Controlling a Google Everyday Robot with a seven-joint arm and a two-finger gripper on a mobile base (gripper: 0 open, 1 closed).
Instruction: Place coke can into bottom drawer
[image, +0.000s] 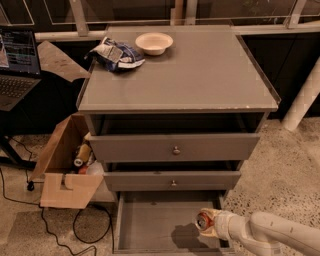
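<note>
Coke can (202, 220) in tool (209, 224) over drawer (149, 221)

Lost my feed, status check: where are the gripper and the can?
Status: gripper shut on coke can, at right side of open bottom drawer. Can tilted, not yet released. Nothing seen in the way.

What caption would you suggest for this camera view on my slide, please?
The hand holds the coke can over the right side of the open bottom drawer.
</note>
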